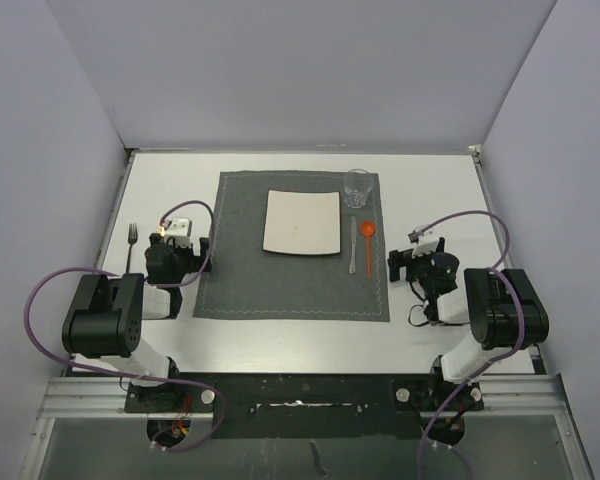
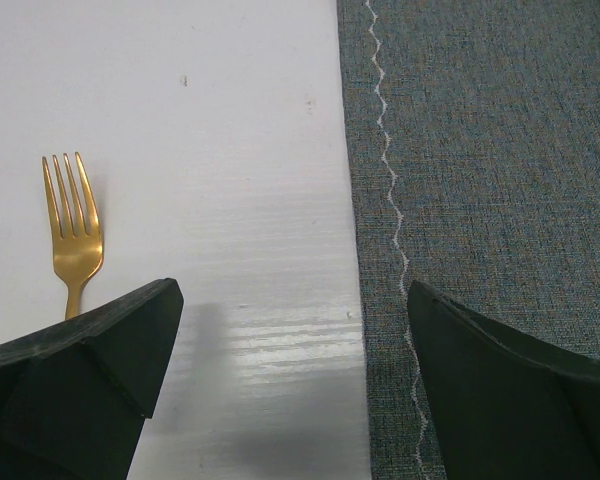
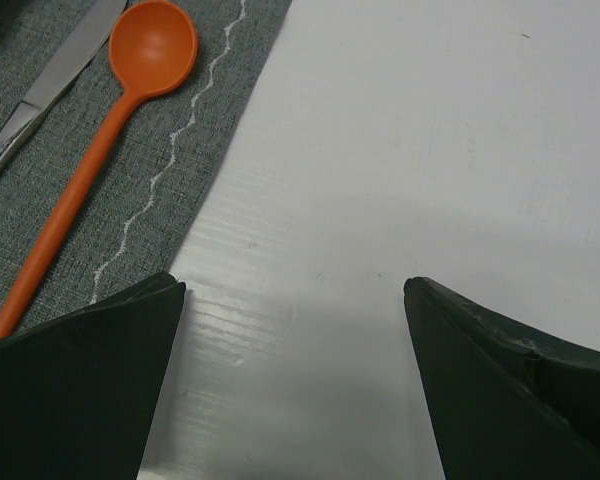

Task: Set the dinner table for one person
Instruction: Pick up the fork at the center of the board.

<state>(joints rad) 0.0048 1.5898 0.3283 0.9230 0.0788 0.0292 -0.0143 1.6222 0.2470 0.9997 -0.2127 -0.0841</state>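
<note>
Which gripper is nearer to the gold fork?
Left. The left gripper hovers just beside the fork, at the left edge of the placemat; the right gripper is beyond its right edge.

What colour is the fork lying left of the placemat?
The fork is gold, shown best in the left wrist view.

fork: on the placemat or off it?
Off. The gold fork lies on the bare white tabletop, left of the placemat, not touching it.
</note>
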